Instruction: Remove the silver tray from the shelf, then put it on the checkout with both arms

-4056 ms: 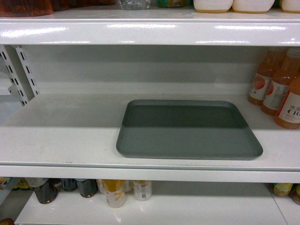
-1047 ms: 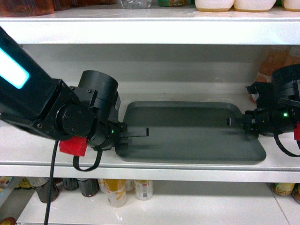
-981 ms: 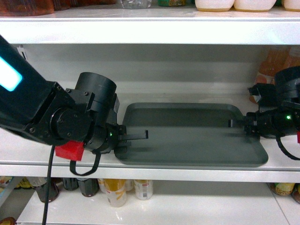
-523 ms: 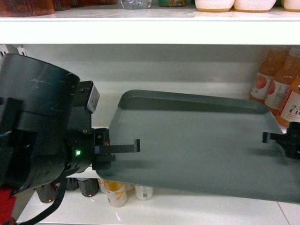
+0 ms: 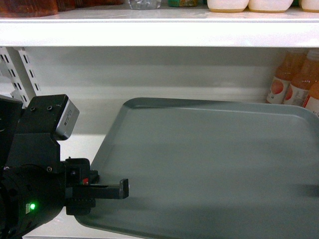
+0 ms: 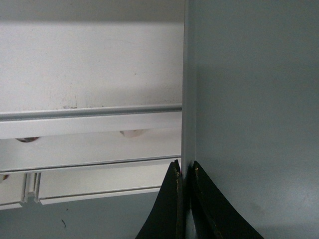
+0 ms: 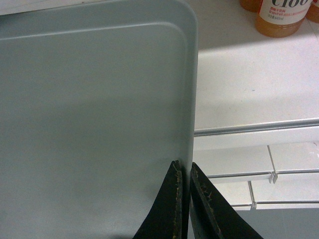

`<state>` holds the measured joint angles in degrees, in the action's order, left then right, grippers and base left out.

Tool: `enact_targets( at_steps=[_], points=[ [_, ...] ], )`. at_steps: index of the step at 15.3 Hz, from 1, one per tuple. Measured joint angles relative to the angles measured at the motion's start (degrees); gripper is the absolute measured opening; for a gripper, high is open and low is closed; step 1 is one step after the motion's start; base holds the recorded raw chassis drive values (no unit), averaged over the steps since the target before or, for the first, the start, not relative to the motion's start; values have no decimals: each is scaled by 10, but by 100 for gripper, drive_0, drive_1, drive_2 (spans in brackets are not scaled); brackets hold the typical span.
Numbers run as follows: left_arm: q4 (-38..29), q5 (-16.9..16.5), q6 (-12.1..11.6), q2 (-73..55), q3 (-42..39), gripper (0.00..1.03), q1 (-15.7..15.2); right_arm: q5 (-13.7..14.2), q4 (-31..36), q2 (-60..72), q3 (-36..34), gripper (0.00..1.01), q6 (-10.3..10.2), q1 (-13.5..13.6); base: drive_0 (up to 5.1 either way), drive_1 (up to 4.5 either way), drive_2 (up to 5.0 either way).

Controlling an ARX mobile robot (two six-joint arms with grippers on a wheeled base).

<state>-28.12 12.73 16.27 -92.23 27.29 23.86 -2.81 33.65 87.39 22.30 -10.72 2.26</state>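
The silver tray is a large flat grey-green tray held in the air, in front of and above the white shelf. My left gripper is shut on its left rim, one finger lying over the top. In the left wrist view the gripper pinches the rim of the tray, with the shelf beyond. My right gripper is shut on the right rim of the tray; it is outside the head view. The checkout is out of view.
Orange drink bottles stand at the right back of the shelf, also seen as bottles beyond the tray's far right corner. An upper shelf board with goods hangs overhead. Slotted uprights are at the left. Lower shelf boards lie below.
Both grippers closed on the tray's side rims, lifted it off the shelf and drew it toward the camera. It now fills the head view, and the right gripper has left that view.
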Motion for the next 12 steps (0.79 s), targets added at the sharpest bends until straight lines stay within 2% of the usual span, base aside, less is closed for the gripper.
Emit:
enact_targets(
  at_steps=[12],
  points=[
    [-3,2,0,0,0,3,0,0,4,0,0,3,0,0,0,0,0]
  ],
)
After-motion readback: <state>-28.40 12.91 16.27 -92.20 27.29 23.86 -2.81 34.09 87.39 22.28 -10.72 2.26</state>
